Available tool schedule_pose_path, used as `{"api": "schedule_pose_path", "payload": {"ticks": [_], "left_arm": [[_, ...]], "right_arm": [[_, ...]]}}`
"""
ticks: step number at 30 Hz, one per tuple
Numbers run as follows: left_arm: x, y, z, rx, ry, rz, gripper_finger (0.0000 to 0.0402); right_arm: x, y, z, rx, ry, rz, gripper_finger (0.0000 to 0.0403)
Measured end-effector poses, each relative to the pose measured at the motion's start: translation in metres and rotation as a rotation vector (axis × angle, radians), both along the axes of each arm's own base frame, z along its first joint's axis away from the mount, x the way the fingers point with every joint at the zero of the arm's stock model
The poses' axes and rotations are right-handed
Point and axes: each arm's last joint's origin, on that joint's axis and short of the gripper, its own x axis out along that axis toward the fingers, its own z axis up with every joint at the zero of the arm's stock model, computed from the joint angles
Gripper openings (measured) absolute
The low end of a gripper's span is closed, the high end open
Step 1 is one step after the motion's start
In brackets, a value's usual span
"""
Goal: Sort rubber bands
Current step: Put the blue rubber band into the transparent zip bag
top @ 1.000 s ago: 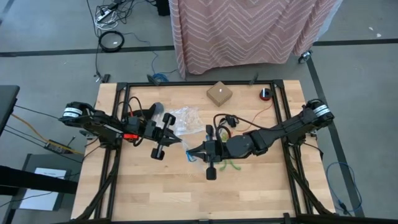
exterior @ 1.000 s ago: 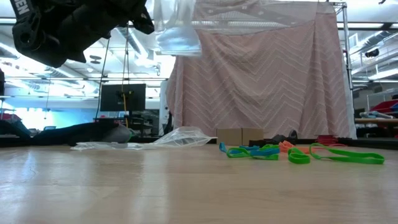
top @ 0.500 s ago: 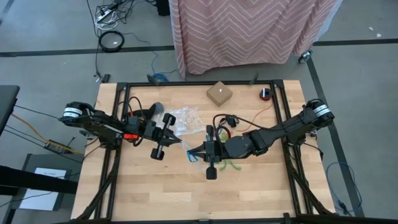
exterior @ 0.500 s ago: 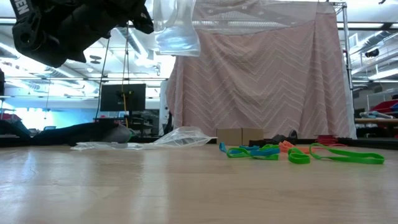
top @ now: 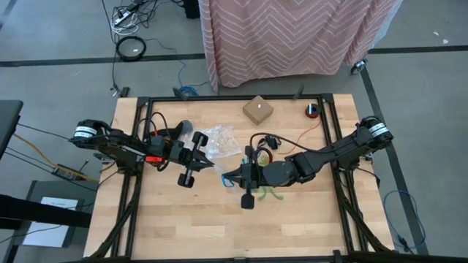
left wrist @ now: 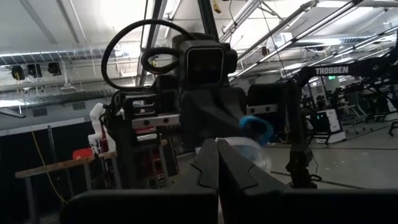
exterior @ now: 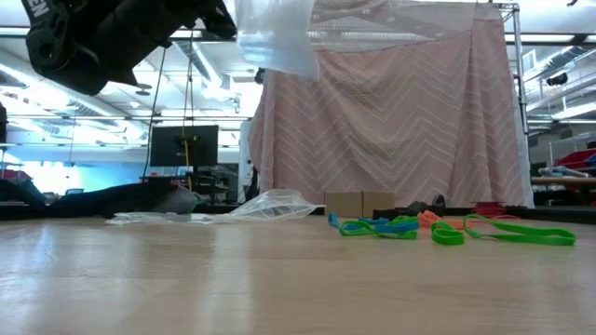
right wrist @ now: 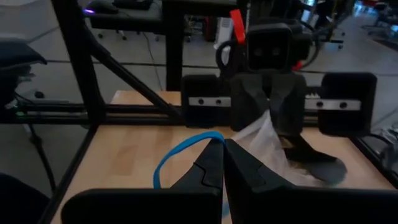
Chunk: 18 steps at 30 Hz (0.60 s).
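My left gripper (top: pixel 210 164) and my right gripper (top: pixel 224 177) meet tip to tip above the middle of the table. The left one is shut on a clear plastic bag (right wrist: pixel 268 142), which also shows high up in the low view as the bag (exterior: pixel 276 37). The right one (right wrist: pixel 224 163) is shut on a blue rubber band (right wrist: pixel 179 153), seen from the left wrist as a blue loop (left wrist: pixel 257 128) just above the bag (left wrist: pixel 247 153). More rubber bands lie flat on the table: blue (exterior: pixel 372 226), orange (exterior: pixel 427 219) and green (exterior: pixel 518 233). My left gripper pinches the clear bag's upper edge (right wrist: pixel 266 122) between its two fingers, coming from the table's left. The bag hangs below the fingers, clear of the table. My right gripper pinches the blue band (right wrist: pixel 205 140) between its fingertips, coming from the table's right. The rest of the loop (right wrist: pixel 163 167) sticks out sideways, clear of the table.
A heap of clear bags (top: pixel 216 139) lies behind the grippers, seen also in the low view (exterior: pixel 223 210). A small cardboard box (top: pixel 257 109) and a red object (top: pixel 312 110) stand near the far edge. Black frame rails (top: pixel 134 204) run along both table sides.
The hanging clear bag has shifted a little toward the table's right and now looks wider in the low view. My right gripper has tipped slightly at the wrist without changing place. Both grippers stay shut.
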Motion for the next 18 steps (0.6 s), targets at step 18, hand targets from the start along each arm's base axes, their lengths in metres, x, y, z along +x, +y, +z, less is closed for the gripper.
{"api": "schedule_pose_path", "payload": {"ticks": [18], "left_arm": [[0.0,0.0,0.0,-0.018,0.006,-0.003,0.0]], "right_arm": [[-0.002,-0.008,-0.013,-0.028,0.126,-0.065,0.0001]]}}
